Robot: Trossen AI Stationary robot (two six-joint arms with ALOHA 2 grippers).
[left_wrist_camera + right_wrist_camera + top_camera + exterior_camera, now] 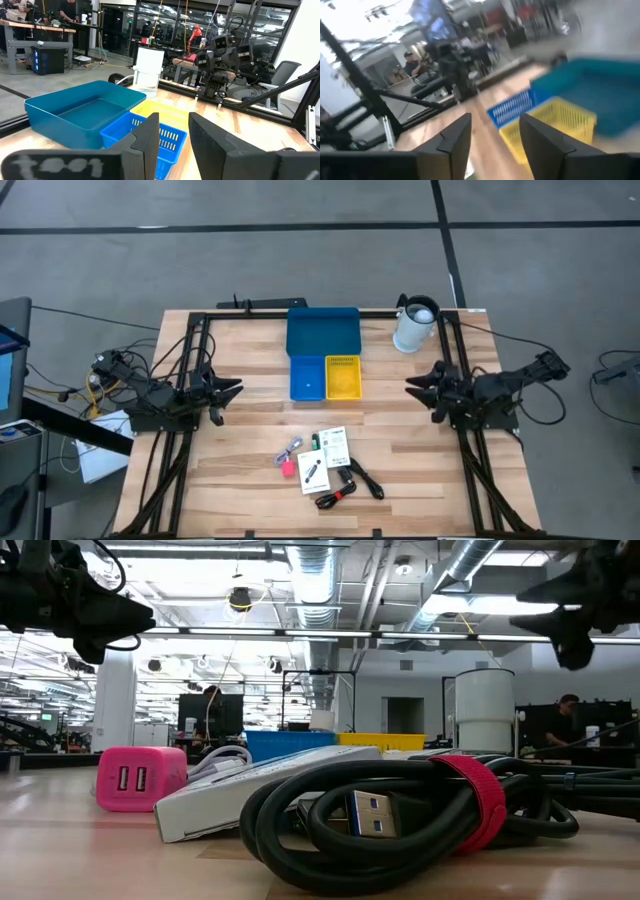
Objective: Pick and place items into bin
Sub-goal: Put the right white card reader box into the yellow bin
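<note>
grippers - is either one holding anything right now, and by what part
Nothing is held. The left gripper and right gripper are both open and empty, up beside the bin; the items lie untouched on the table.

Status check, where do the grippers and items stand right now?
Left gripper and right gripper open, empty, flanking the bin. Items on table, untouched. Nothing blocking.

Three joined bins: one wide blue tray (322,332), one small blue bin (307,378), one small yellow bin (343,377). Two white cards (334,445). One pink block (287,468). Two black cables (352,483). One white pitcher (413,325). Two grippers, left (232,389) and right (413,386).
</note>
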